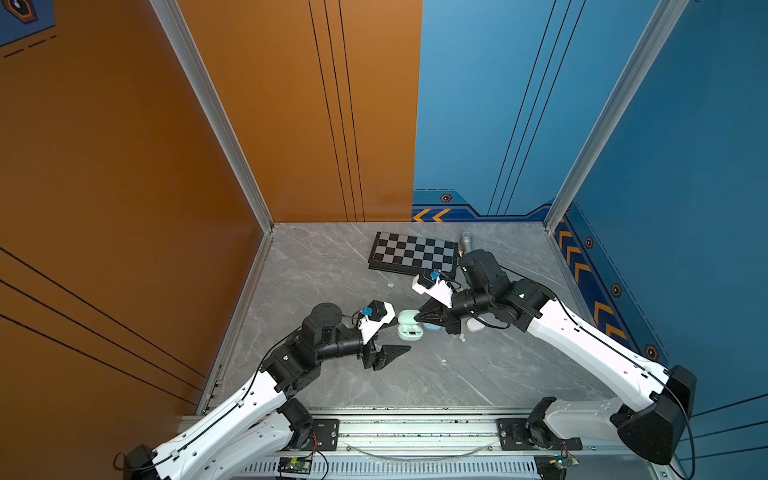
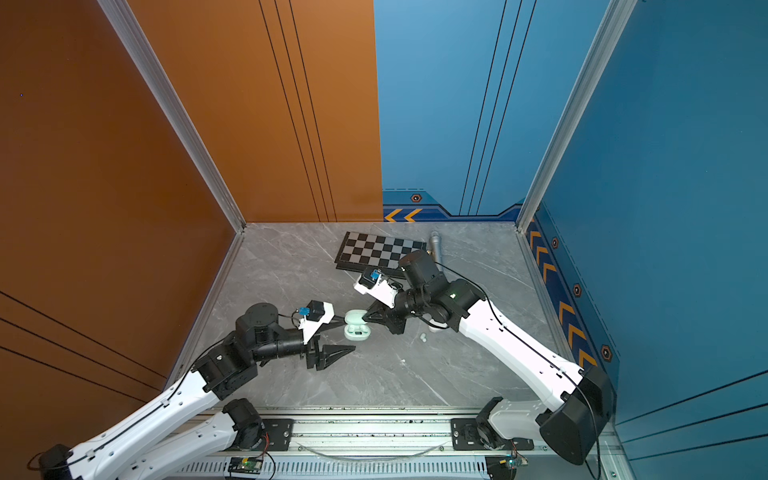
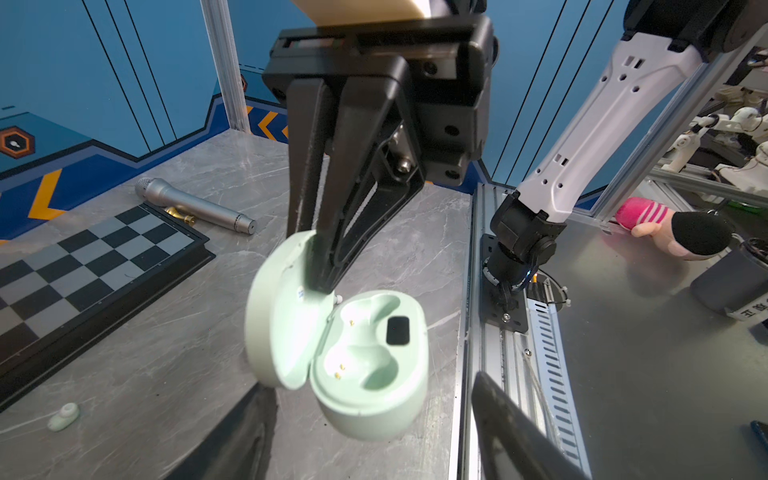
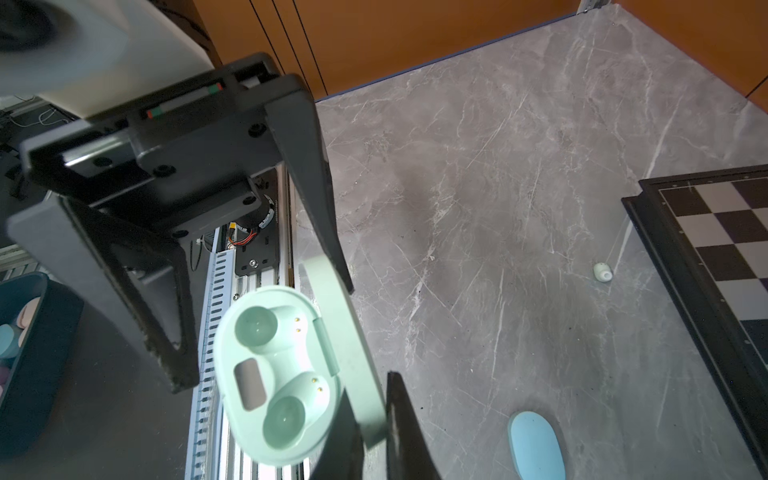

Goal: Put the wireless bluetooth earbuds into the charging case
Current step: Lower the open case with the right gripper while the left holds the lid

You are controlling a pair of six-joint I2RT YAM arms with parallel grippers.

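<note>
Jaws of the left gripper (image 1: 401, 336) stand wide apart and hold nothing. They span the short axis of the mint case (image 1: 409, 331), one finger on its front side and one on its hinge side. The front finger is clear of the case; contact on the hinge side cannot be told.

The mint earbud (image 1: 390, 285) lies alone on the table (image 1: 332, 270), beyond the left gripper's far finger, between it and the chessboard (image 1: 413, 253). It is apart from both. Its long axis is too small to read in a top view.

The case hangs in the air with its long axis across the left gripper's approach line. Both wells (image 4: 255, 326) are empty and face up.

The right gripper (image 3: 320, 286) is clenched on the lid (image 3: 282, 316) and holds it raised on the hinge side.

Two white earbuds (image 1: 461, 337) lie just beside the right gripper's body, on the side away from the case.

Judgement: the left arm is the free one, and the mint earbud lies on its side of the case. The coming reach should therefore go from the left gripper outward past the hinge, toward the chessboard.
</note>
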